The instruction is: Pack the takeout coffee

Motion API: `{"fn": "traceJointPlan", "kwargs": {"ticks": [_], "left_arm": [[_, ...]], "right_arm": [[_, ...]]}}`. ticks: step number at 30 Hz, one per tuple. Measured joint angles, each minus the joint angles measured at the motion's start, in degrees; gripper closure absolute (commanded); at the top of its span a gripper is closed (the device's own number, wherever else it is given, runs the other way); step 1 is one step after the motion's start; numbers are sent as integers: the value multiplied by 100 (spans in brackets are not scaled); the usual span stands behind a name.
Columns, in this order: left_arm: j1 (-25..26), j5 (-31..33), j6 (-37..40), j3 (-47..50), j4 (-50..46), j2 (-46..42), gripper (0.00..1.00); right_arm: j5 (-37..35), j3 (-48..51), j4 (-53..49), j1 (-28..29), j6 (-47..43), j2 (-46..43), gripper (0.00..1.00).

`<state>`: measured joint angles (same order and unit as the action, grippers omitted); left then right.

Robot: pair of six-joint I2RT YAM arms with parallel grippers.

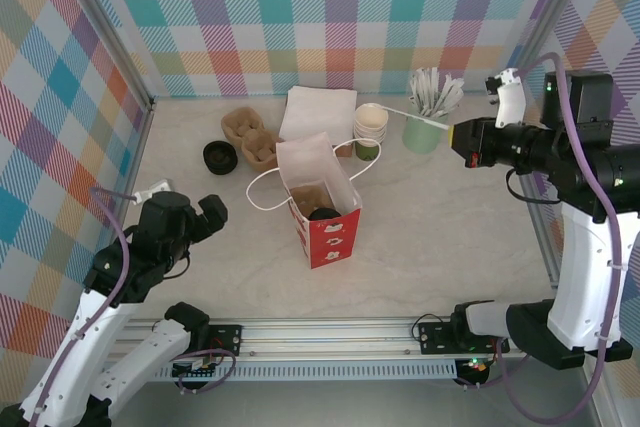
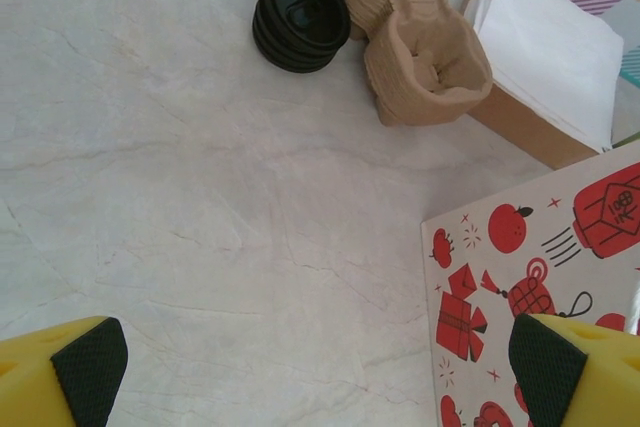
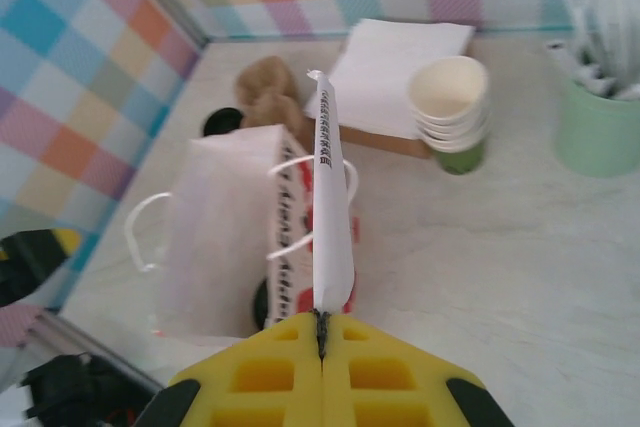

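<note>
Here the right gripper (image 3: pixel 320 323) is clenched on a white stick (image 3: pixel 326 197); the left gripper (image 2: pixel 318 367) gapes wide beside the red-printed bag (image 1: pixel 330 237); the takeout coffee (image 1: pixel 322 213), seemingly dark-topped, sits inside that bag.

1. A pale, marble-patterned table (image 1: pixel 450 237) is shown enclosed by checked panels (image 1: pixel 300 17).
2. At its middle, a red-and-white paper bag (image 1: pixel 322 215) is stood upright with its mouth open.
3. Behind the bag, white napkins (image 1: pixel 320 110) are piled on a brown box (image 2: pixel 525 125).
4. To the left, brown pulp cup carriers (image 1: pixel 252 137) are stacked, with black lids (image 1: pixel 219 157) just beside them.
5. To the right, stacked paper cups (image 1: pixel 370 129) are placed near a pale-green holder (image 1: pixel 424 133) filled with white sticks (image 1: pixel 435 92).
</note>
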<state>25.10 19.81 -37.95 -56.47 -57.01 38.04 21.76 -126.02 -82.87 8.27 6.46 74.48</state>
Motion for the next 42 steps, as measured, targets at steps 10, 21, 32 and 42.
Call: {"fn": "traceJointPlan", "kwargs": {"ticks": [10,21,32,42], "left_arm": [[0,87,-46,-74,-157,-114,0],[0,87,-87,-74,-203,-116,0],[0,81,-151,-74,-225,-116,0],[0,-136,-181,-2,-55,-90,0]], "right_arm": [[581,243,90,546,59,313,100],[-350,125,-81,2135,52,1108,100],[-1082,-225,-133,3058,57,2221,100],[-1012,-295,186,3342,122,3182,75]]}}
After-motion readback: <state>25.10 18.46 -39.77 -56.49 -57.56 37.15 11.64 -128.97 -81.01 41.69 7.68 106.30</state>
